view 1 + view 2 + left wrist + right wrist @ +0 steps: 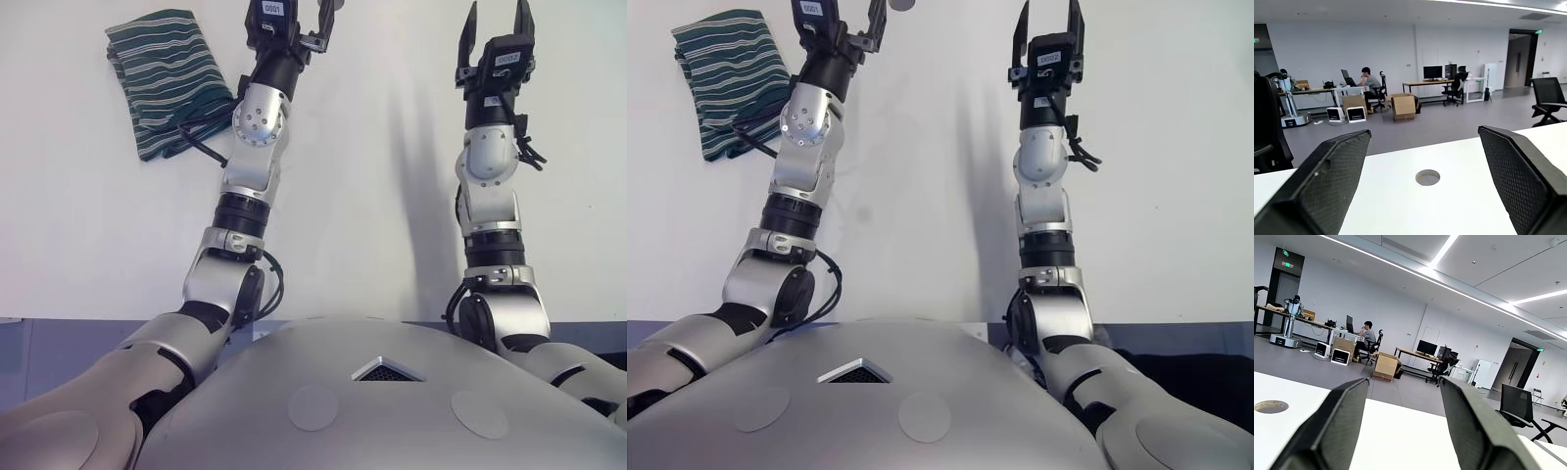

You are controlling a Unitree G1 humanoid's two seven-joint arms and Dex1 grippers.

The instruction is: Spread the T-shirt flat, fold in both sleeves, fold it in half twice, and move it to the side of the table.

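T-shirt (167, 78), 1, folded, on 1 table (372, 196)

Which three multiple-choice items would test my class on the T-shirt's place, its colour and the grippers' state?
1. Where does the T-shirt lie?
A. On the far left of the table
B. On the far right of it
C. In a gripper

2. What colour is it?
A. Plain red
B. Dark green with pale stripes
C. Black

3. How are the left gripper and right gripper?
A. Both shut
B. Both open and empty
C. One holds cloth

Key: A, it lies folded there, apart from both grippers; B, the stripes show plainly; B, a clear gap shows between each gripper's fingers.
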